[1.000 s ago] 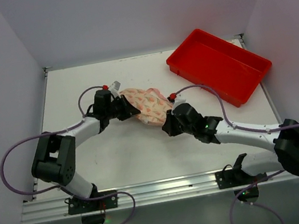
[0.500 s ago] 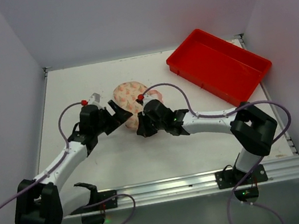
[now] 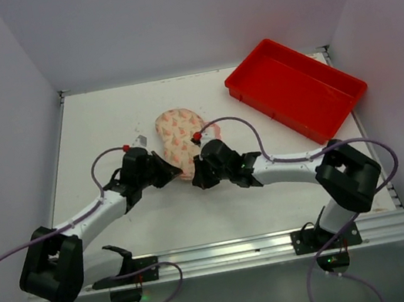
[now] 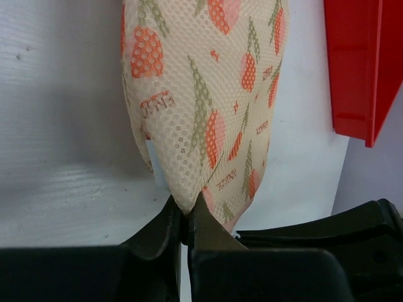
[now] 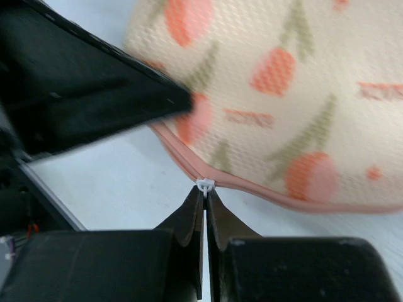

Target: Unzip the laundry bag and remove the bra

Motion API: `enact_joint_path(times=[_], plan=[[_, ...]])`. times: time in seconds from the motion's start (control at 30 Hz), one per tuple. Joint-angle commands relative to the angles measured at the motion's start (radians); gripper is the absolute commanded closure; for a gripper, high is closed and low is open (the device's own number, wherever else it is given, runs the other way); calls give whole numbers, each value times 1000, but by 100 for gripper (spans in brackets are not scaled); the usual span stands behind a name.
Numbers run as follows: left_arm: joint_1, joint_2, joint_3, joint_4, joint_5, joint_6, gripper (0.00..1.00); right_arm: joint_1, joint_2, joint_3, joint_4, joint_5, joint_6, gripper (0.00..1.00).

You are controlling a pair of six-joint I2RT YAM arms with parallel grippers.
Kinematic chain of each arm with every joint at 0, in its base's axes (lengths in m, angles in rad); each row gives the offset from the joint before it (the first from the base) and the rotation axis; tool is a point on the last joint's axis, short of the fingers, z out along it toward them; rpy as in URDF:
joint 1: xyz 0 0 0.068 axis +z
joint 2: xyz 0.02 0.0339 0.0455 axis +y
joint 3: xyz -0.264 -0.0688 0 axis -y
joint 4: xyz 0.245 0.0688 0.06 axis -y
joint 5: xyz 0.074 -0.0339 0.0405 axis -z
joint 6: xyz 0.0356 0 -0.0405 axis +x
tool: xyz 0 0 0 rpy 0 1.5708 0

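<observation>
The laundry bag (image 3: 175, 134), cream with an orange-pink print, lies zipped on the white table with its long axis running away from me. My left gripper (image 3: 175, 173) is shut on the fabric at the bag's near tip (image 4: 186, 214). From the other side, my right gripper (image 3: 195, 174) is shut on the small white zipper pull (image 5: 204, 186), which sits on the pink zipper edging (image 5: 264, 194). The two grippers almost touch at that near end. The bra is hidden.
A red plastic tray (image 3: 283, 78) stands at the back right, and its wall (image 4: 359, 69) also shows past the bag. The left gripper's black finger (image 5: 94, 94) crowds the right wrist view. Purple cables loop off both arms.
Since a second ago the bag has turned from slanting to pointing away. The right arm swung left with it. The left gripper let go, opened, then shut on the bag's near tip.
</observation>
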Motion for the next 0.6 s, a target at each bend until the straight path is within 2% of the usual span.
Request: enact_joint_path(times=[0.0,0.23,0.37,0.47,0.53,0.57], plan=[[9,9,73,-77,-101,92,100,-19,-128,-77,-17,52,-18,100],[146,102,229,-210,-81,417,100,-86,-363,-262,-62,134,-41,100],[164,235,347,-234,-70,508,94,-76,-366,-217,-62,71,-59,100],[164,285,425,-248,-56,506,75,-41,-292,-151,-25,37,-21,100],[164,277,436,-245,-50,484,37,-22,-210,-82,17,39,-1,100],[164,253,433,-256,-53,450,11,-10,-180,-57,36,8,16,100]])
